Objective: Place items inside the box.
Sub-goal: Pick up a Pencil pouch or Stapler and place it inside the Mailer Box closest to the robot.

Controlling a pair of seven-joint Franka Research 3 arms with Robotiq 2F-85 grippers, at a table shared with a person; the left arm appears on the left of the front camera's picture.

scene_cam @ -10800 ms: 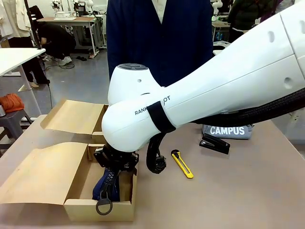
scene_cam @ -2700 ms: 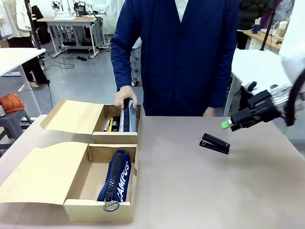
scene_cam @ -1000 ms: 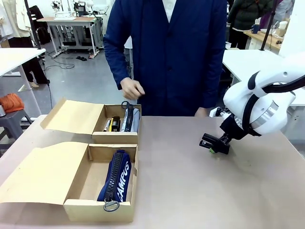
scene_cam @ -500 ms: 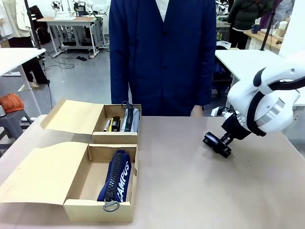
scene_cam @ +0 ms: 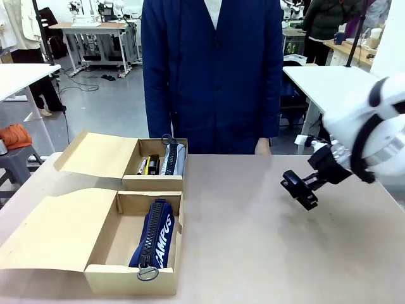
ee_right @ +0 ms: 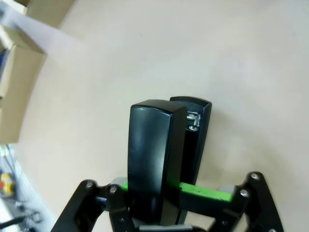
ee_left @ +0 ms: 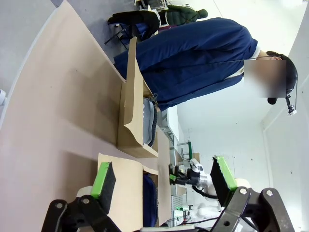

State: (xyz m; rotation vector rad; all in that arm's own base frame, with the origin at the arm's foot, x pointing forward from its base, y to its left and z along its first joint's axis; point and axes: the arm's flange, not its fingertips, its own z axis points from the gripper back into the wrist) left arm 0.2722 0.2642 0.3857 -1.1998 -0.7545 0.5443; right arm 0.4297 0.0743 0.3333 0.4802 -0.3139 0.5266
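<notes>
black stapler (ee_right: 161,150) sits clamped between the right tool's (ee_right: 171,191) jaws.

Two open boxes sat on the left part of the table (scene_cam: 253,253), one behind the other. The near box (scene_cam: 126,277) held a zip pouch (scene_cam: 155,235) lying lengthwise along its right side. The far box (scene_cam: 152,183) — just behind it — held another pouch (scene_cam: 173,158), with small things (scene_cam: 149,164) to that pouch's left. The near lid (scene_cam: 57,231) and the far lid (scene_cam: 101,154) lay open to the left. Well to the right, the stapler (scene_cam: 297,188) sat between the right gripper's (scene_cam: 311,183) fingers, over the table. A person (scene_cam: 212,69) stood behind the far edge.
</notes>
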